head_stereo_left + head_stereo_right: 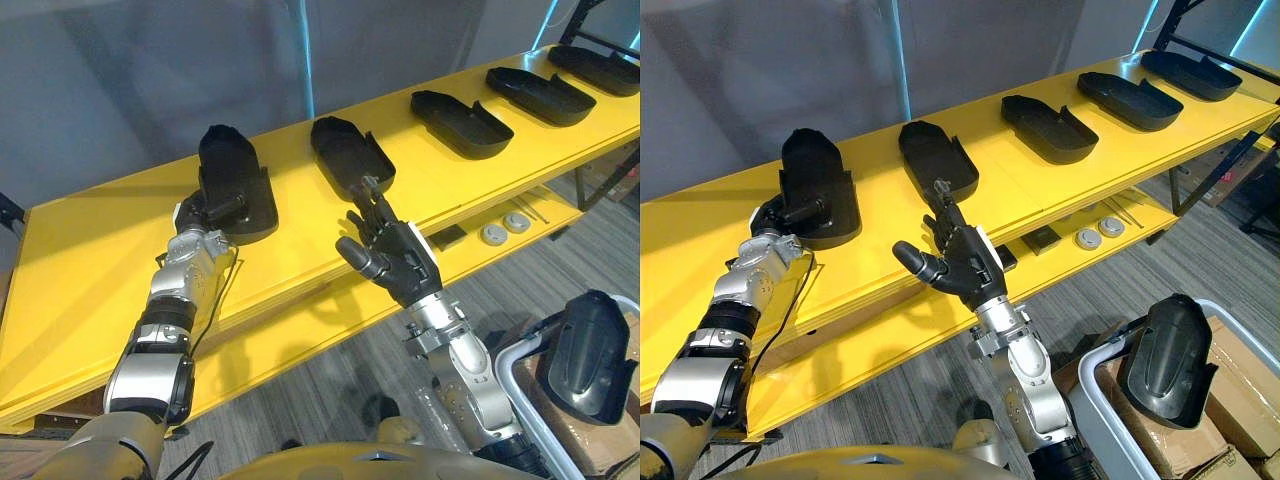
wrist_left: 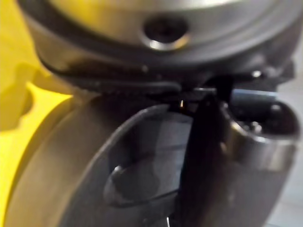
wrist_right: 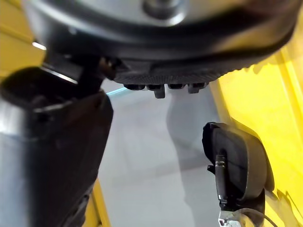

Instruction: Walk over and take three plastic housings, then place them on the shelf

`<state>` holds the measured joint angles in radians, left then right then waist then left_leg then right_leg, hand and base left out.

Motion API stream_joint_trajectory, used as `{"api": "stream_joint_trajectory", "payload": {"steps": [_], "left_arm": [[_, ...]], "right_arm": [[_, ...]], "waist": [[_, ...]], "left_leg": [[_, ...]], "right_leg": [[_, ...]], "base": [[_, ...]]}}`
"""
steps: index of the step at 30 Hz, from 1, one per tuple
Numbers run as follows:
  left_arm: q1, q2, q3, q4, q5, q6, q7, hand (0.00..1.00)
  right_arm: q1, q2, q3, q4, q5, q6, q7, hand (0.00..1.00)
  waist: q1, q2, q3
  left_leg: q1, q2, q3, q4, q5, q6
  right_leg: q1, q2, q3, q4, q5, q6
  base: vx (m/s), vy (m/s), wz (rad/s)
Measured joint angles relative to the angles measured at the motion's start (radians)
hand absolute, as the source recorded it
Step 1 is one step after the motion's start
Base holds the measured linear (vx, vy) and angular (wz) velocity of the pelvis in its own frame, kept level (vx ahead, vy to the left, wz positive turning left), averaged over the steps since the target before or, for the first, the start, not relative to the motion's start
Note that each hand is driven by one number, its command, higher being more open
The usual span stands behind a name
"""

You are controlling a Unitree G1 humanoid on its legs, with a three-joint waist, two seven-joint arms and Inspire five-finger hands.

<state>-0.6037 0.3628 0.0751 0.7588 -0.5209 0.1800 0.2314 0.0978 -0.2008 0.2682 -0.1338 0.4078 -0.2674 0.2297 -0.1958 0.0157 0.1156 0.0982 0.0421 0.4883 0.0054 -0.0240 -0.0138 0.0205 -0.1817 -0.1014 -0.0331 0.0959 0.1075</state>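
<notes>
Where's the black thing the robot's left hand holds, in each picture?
Left eye view: the housing is leftmost on the yellow shelf, in the left hand.
Right eye view: leftmost housing.
Left wrist view: housing close up, past the hand.
Right wrist view: housing against the shelf.
Shared landmark: the yellow shelf.

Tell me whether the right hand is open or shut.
Open: right hand shows straight fingers, holding nothing, near the second-from-left housing.

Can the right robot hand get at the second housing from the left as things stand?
Probably yes: the right robot hand is open, fingertips at the near end of the second housing, nothing between. The left robot hand grips the leftmost housing, apart.
</notes>
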Motion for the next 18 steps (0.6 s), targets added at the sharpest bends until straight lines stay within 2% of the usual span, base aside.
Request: {"api": "stream_joint_trajectory", "payload": {"steps": [11, 18], "left_arm": [[-0.018, 0.002, 0.001, 0.036, -0.036, -0.007, 0.006, 1.0], [-0.017, -0.001, -0.001, 0.037, -0.055, -0.033, 0.035, 1.0]], "right_arm": [[-0.005, -0.003, 0.0, 0.0, 0.001, 0.0, -0.005, 1.0], [-0.013, -0.003, 0.003, 0.0, 0.0, 0.0, -0.016, 1.0]], "waist": [[0.001, -0.001, -0.001], [0.0, -0.003, 0.001]], "left_leg": [[0.018, 0.001, -0.002, -0.044, 0.026, -0.006], [0.018, 0.0, -0.004, -0.049, 0.031, -0.006]], "right_leg": [[0.003, 0.01, -0.004, -0.001, 0.0, -0.001], [0.002, 0.011, -0.006, -0.001, 0.002, 0.003]], "base": [[-0.01, -0.008, 0.0], [0.0, 0.0, 0.0]]}}
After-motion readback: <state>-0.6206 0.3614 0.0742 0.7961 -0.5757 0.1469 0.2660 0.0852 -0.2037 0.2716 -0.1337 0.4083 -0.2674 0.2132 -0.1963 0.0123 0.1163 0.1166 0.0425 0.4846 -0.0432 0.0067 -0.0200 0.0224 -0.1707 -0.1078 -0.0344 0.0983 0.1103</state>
